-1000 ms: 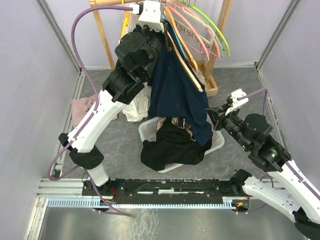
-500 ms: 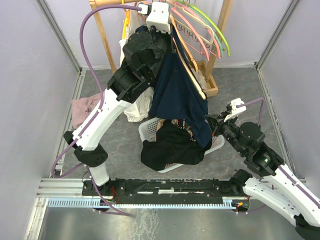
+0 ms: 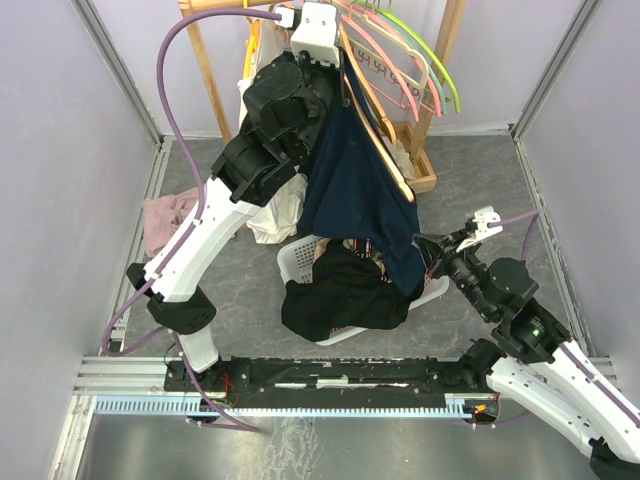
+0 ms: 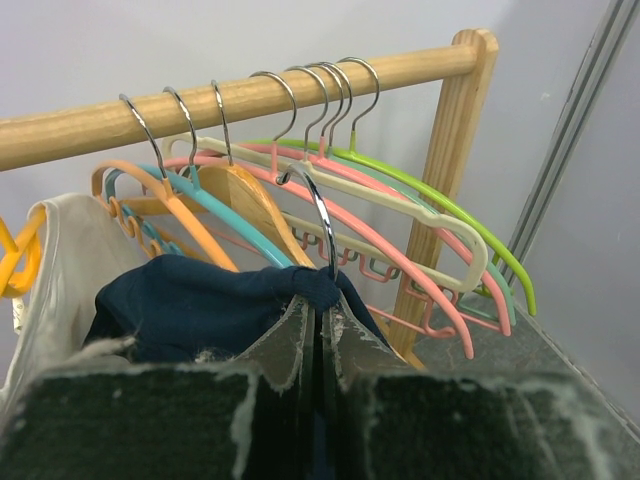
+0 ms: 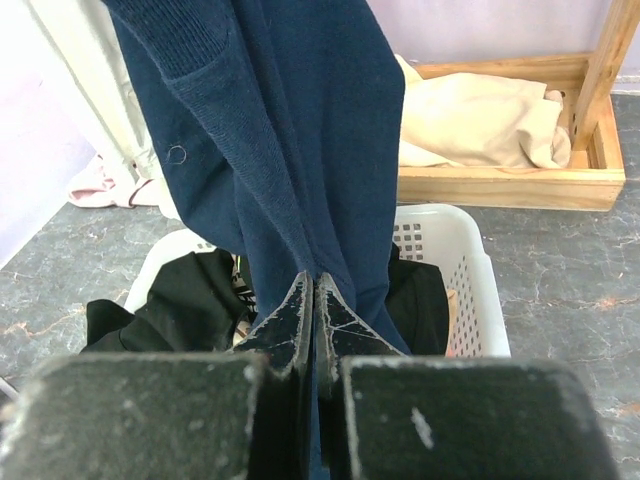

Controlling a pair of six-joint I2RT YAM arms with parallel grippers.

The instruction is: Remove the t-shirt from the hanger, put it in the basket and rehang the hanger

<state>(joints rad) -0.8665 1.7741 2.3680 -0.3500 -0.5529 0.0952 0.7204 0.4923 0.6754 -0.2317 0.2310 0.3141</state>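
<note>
The t-shirt (image 3: 355, 190) is plain dark navy on a tan wooden hanger (image 3: 381, 130). White laundry basket (image 3: 292, 258) with a black garment (image 3: 330, 300) in it, pink cloth (image 3: 165, 215) off to the side. Spare hangers: lime green hanger (image 4: 525, 290), orange hanger (image 4: 200, 235). Floor (image 5: 560, 300) is grey marbled.

I see the t-shirt (image 3: 355, 190) hanging on its hanger (image 3: 378, 135) above the basket (image 3: 298, 262), the rack (image 3: 448, 34) behind, spare hangers (image 3: 432, 52) to its right.
</note>
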